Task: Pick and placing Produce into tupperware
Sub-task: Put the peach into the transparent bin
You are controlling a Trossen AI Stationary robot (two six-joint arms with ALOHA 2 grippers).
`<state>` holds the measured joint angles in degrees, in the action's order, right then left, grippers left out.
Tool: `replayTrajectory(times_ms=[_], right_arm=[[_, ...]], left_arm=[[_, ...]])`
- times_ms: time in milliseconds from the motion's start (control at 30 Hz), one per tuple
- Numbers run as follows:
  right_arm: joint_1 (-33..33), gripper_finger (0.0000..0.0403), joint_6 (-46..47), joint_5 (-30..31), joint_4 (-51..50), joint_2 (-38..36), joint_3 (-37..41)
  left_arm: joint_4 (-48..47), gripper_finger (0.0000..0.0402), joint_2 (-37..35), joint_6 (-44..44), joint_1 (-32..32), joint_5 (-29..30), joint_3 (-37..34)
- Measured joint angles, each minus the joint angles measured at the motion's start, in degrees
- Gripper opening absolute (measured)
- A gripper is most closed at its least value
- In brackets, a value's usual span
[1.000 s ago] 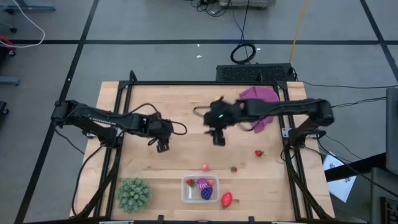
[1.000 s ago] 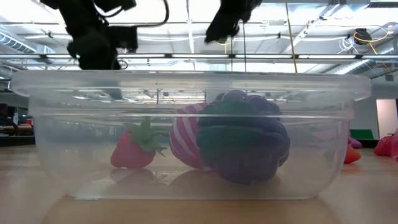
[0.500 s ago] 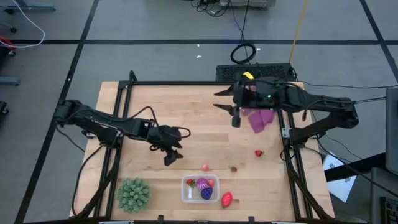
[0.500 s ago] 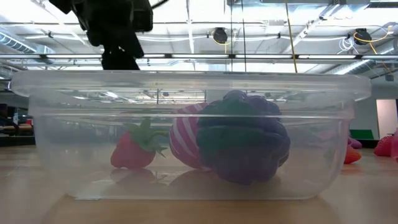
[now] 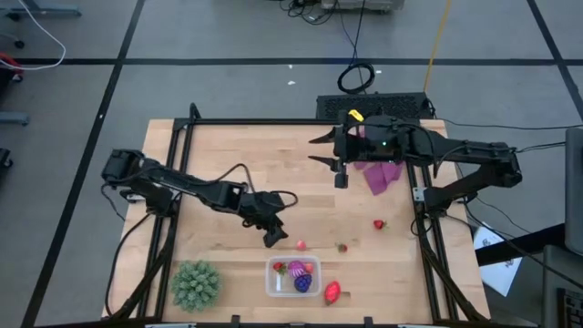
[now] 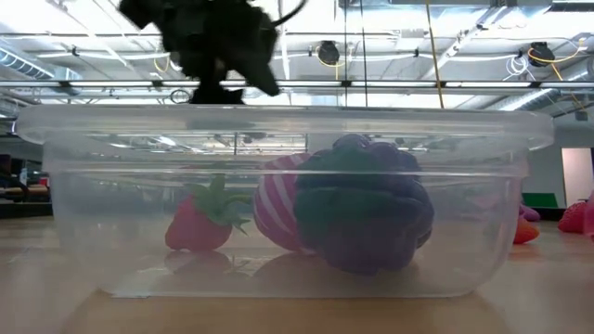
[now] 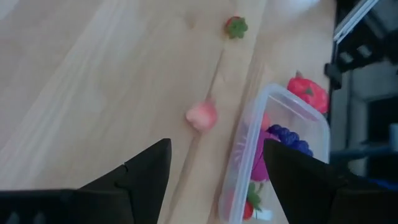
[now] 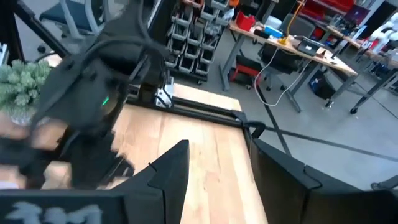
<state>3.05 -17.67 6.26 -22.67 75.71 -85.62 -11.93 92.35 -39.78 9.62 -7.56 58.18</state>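
The clear tupperware (image 5: 293, 276) stands near the table's near edge and holds a strawberry (image 6: 200, 227), a magenta striped ball (image 6: 277, 215) and a purple grape bunch (image 6: 367, 218). A pink piece (image 5: 301, 244) lies on the wood just beyond it. A tiny piece (image 5: 342, 247), a small strawberry (image 5: 379, 224) and a bigger red strawberry (image 5: 332, 292) lie to its right. My left gripper (image 5: 273, 239) hangs open just left of the pink piece (image 7: 201, 115). My right gripper (image 5: 342, 178) waits open near the far edge.
A spiky green ball (image 5: 196, 284) sits left of the tupperware at the near edge. A purple cloth (image 5: 383, 169) lies at the far right, partly under the right arm. Bare wood spreads across the table's middle and left.
My left gripper has swept from the table's left-middle toward the right and the near edge, stopping close to the pink piece. My right gripper has drawn back from the table's middle toward the far right, over by the purple cloth. The produce and the tupperware have stayed put.
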Motion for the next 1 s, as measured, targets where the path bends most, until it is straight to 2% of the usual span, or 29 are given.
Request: replayTrajectory(times_ms=[167,267,467,1000], right_arm=[[0.0,0.016,0.0,0.0,-0.2,0.2,0.0],[0.0,0.016,0.0,0.0,-0.2,-0.2,0.0],[0.0,0.016,-1.2,0.0,0.3,-1.5,0.0],[0.0,0.016,-2.6,0.1,2.7,-3.8,0.0]], left_arm=[[-15.3,0.0257,9.3,6.5,0.2,0.1,13.3],[-23.7,0.0257,13.5,9.4,0.2,2.3,19.1],[-23.5,0.0257,17.3,11.0,0.2,3.6,22.2],[-18.8,0.0257,20.0,2.8,1.3,2.6,22.1]])
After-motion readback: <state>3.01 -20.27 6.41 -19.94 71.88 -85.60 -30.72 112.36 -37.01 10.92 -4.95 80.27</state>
